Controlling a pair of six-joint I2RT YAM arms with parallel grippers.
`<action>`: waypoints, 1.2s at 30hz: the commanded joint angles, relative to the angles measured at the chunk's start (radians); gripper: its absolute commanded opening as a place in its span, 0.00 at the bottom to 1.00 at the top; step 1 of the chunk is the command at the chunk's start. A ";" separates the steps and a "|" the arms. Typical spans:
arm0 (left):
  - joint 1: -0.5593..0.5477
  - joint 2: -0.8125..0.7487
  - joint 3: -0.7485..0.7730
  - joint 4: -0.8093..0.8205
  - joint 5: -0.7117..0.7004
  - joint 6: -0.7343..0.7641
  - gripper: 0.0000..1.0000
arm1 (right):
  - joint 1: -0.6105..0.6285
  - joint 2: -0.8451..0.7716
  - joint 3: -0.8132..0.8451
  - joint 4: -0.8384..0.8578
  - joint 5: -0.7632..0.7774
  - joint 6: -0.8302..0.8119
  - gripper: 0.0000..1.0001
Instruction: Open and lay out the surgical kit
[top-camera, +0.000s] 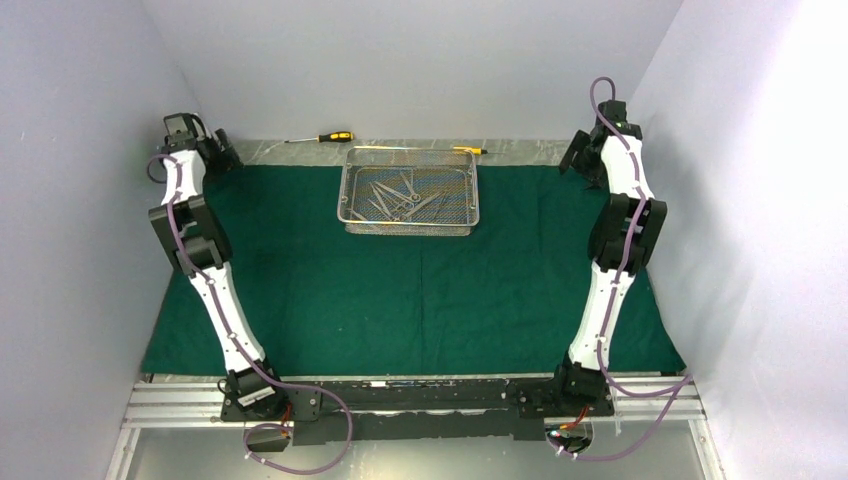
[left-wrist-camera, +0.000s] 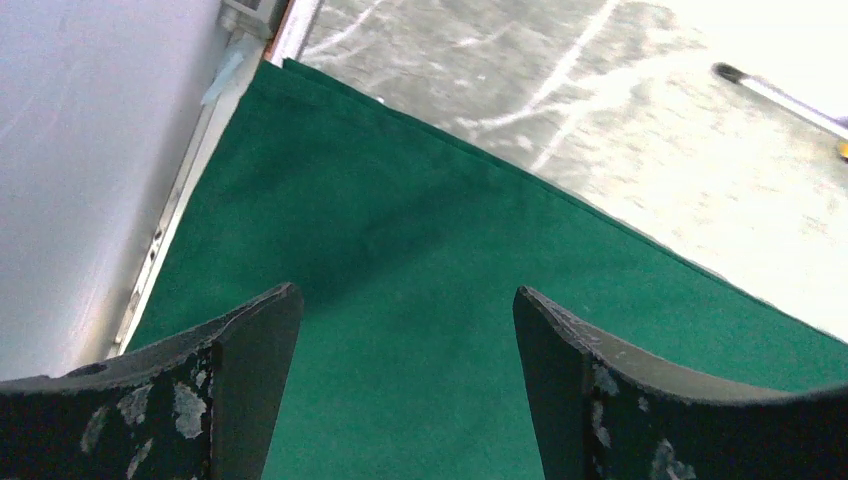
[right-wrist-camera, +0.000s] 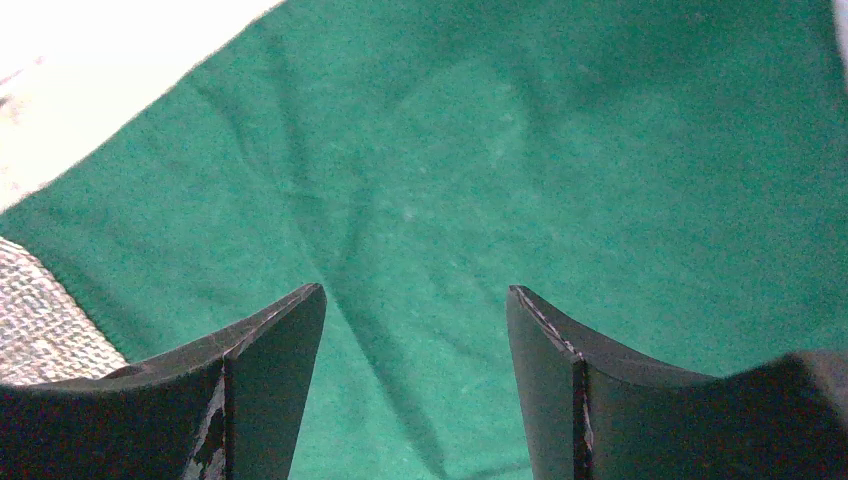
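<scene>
The cloth (top-camera: 400, 300) lies spread beneath the left hand (left-wrist-camera: 405, 300) and right hand (right-wrist-camera: 415, 300), both wide and empty; the tools (top-camera: 405, 197) sit unplaced in the tray (top-camera: 410, 224) between them.

This is a robotics lab test cell, not a home or a clinic. Plain pale walls (top-camera: 420, 70) box in the worktop (top-camera: 520, 147) on three sides, bare of shelves or furniture. Along the worktop's near edge runs a frame of aluminium rails (top-camera: 170, 405), with two white-and-black robot arms bolted to it, the left arm (top-camera: 205, 270) and the right arm (top-camera: 615, 260), trailing loose purple cables (top-camera: 330, 440). A green cloth (top-camera: 400, 300) covers most of the grey, scuffed worktop. Near the far edge stands a wire-mesh tray (top-camera: 410, 227) of steel instruments (top-camera: 405, 197), and a yellow-and-black screwdriver (top-camera: 335, 136) lies on the bare strip beyond.
</scene>
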 joint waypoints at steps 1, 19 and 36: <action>-0.025 -0.205 -0.031 -0.037 0.058 0.004 0.84 | -0.008 -0.169 -0.074 -0.056 0.110 -0.018 0.71; -0.030 -0.671 -0.834 -0.025 -0.138 -0.205 0.79 | -0.136 -0.699 -1.039 0.062 0.229 0.197 0.83; 0.133 -0.752 -1.176 -0.050 -0.241 -0.476 0.79 | -0.363 -0.775 -1.315 0.120 0.189 0.354 0.85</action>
